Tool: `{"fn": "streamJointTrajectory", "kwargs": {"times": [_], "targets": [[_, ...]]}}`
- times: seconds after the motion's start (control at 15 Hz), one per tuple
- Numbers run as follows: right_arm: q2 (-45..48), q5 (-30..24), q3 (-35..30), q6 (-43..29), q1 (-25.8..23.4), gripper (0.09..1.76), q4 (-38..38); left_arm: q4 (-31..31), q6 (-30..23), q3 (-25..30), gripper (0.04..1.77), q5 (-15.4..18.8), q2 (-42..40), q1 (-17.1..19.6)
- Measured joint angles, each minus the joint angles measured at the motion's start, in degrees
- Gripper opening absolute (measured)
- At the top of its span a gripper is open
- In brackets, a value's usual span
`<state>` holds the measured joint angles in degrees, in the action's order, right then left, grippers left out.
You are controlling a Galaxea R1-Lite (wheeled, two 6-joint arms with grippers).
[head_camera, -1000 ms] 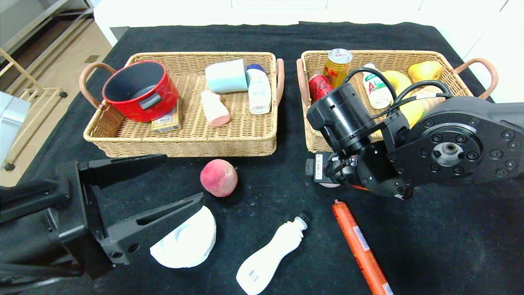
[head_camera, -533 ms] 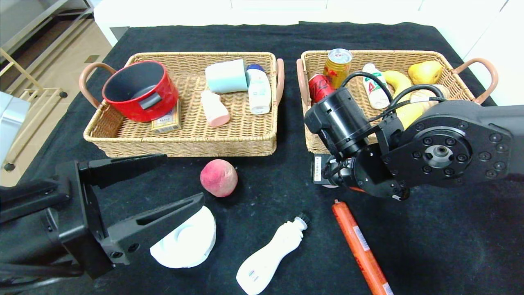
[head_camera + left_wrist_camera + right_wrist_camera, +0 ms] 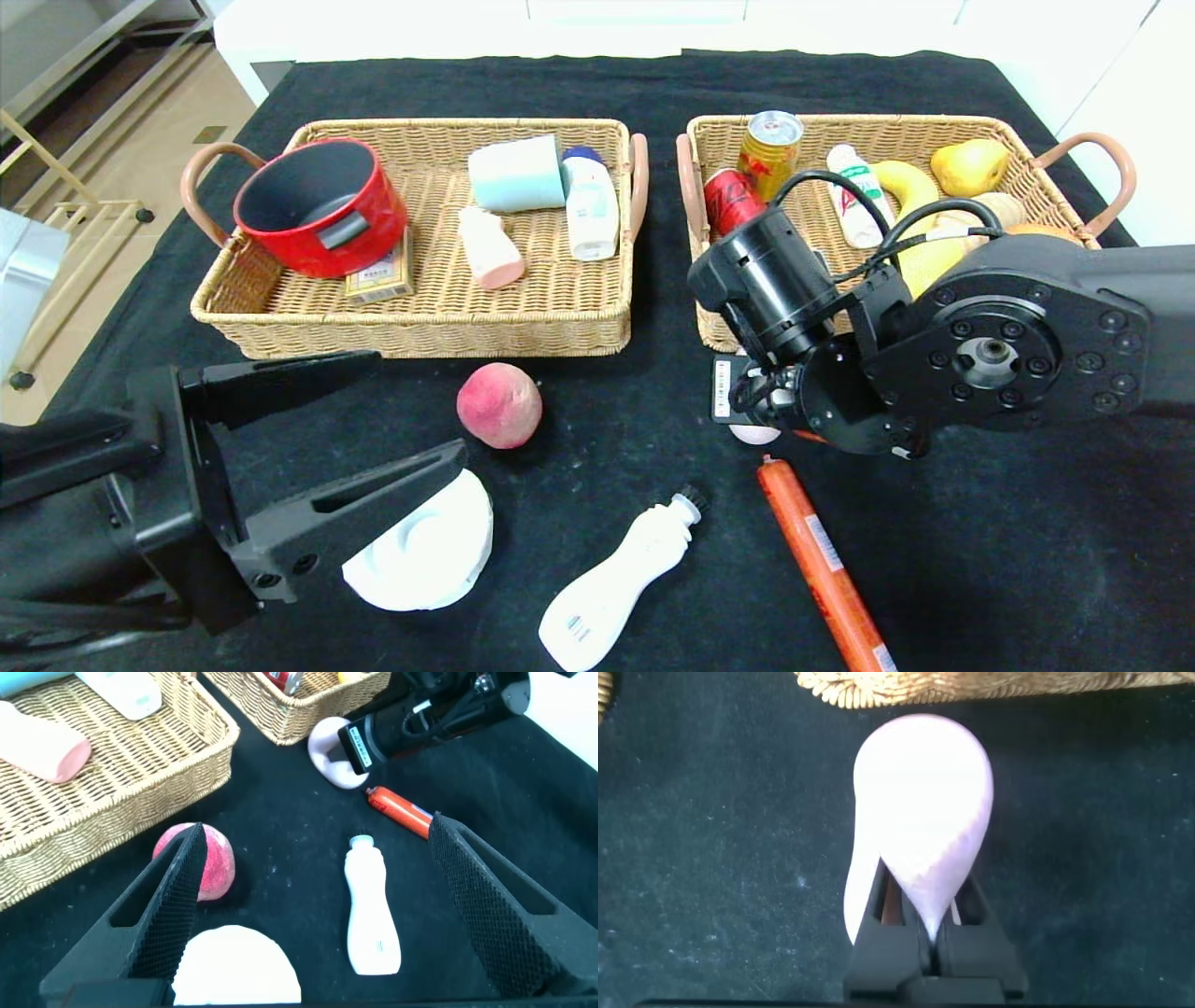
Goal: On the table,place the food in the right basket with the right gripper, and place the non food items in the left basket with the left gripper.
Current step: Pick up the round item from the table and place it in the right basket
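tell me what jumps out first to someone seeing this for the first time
The right gripper, low on the table just in front of the right basket, is shut on a pale pinkish ball that bulges out past its tips. Nearer the robot, the open left gripper hangs over a white disc.

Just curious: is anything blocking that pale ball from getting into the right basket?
Only the near wall of the right basket. The right end effector is shut on the pale ball just before it.

Woven wicker left basket [image 3: 439, 327], matt linty cloth table [image 3: 597, 84], glossy plastic bottle [image 3: 611, 583]
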<state>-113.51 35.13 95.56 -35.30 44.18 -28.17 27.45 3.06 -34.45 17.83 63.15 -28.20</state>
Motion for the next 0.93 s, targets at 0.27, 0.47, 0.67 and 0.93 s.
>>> {"fn": "streamJointTrajectory", "kwargs": {"times": [0.27, 0.47, 0.67, 0.93], "targets": [[-0.3, 0.0, 0.0, 0.0, 0.0, 0.15, 0.0, 0.0, 0.0, 0.0, 1.72, -0.2, 0.1, 0.0], [-0.4, 0.0, -0.1, 0.1, 0.1, 0.15, 0.0, -0.2, 0.0, 0.0, 1.72, -0.3, 0.2, 0.0], [0.1, 0.6, -0.1, 0.4, 0.9, 0.15, -0.4, -0.3, 0.0, 0.0, 1.72, -0.3, 0.3, 0.0], [2.3, 1.4, -0.1, 0.3, 1.4, 0.15, -0.7, -0.5, 0.0, 0.0, 1.72, -0.3, 0.4, 0.0]]}}
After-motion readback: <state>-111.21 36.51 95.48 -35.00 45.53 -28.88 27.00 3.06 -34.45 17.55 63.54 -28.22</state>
